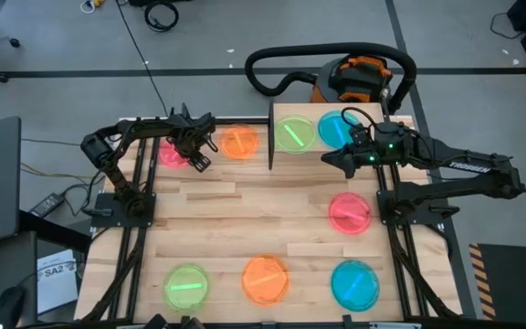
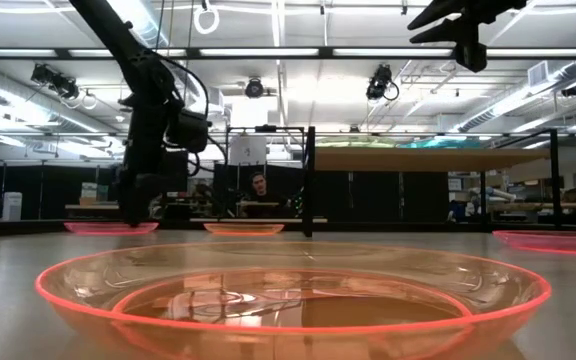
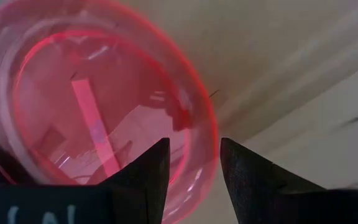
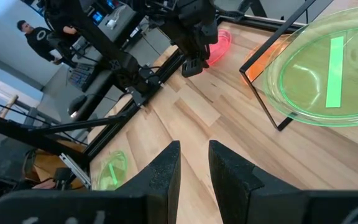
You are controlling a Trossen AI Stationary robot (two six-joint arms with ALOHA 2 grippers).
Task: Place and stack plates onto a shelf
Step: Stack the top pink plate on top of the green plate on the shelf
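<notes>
Left hand [image 1: 199, 151]: fingers partly open, lowered over the rim of the pink plate [image 1: 173, 153] at the far left of the counter [image 1: 245, 219]; one finger inside the rim, one outside, not yet closed.

Pink plate: thin translucent plastic, likely light, smooth and slippery, slightly flexible. Grip at the raised rim, firmly; lift level.

Orange plate [image 1: 239, 141]: just beside the pink one, flat on the counter.

Shelf [image 1: 313, 146]: green plate [image 1: 294, 133] and blue plate [image 1: 335, 129] resting on top.

Right hand [image 1: 334, 159]: fingers narrow, empty, hovering just beside the shelf.
</notes>
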